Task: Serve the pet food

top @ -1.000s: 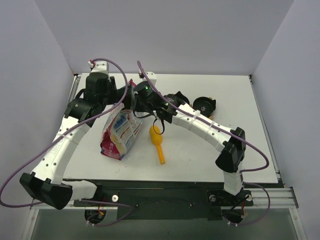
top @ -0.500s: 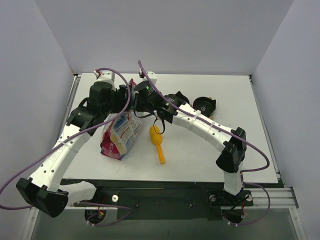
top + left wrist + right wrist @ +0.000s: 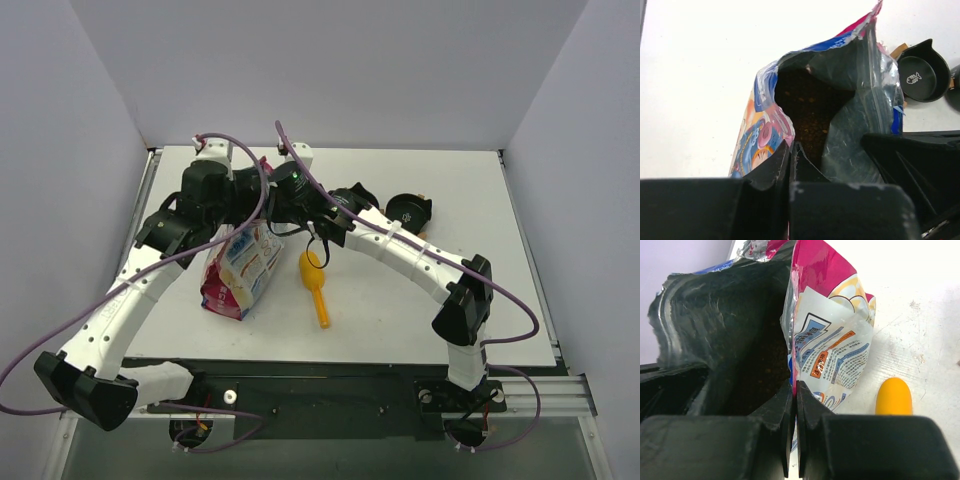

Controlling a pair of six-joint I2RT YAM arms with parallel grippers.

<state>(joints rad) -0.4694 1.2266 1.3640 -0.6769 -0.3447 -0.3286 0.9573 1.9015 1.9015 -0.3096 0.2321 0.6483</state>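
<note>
soft bag, two thin pinches at its mouth

the pet food bag (image 3: 240, 265) sits on the left half of the desk (image 3: 400, 310), its mouth turned to the far side where both arms meet over it. the left wrist view looks straight into the open mouth: brown kibble (image 3: 810, 125) lies deep inside. the left claw (image 3: 791, 150) is narrowed to a slit at the colourful front lip and seems to pinch it. the right claw (image 3: 794, 390) is closed tight on the opposite lip, with the white-and-blue printed panel running into its seam.

judged from this, the bag is thin glossy film: limp, slippery and quick to crumple. its loose pellets will likely slide and shift the weight low when it is tipped. a hold on the bare edge could slip out. the firmer magenta seam, or a deeper bite of the lip, looks the safer place. the yellow scoop (image 3: 316, 285) lies just beside the bag, and a black bowl (image 3: 920, 75) sits beyond its mouth.
</note>
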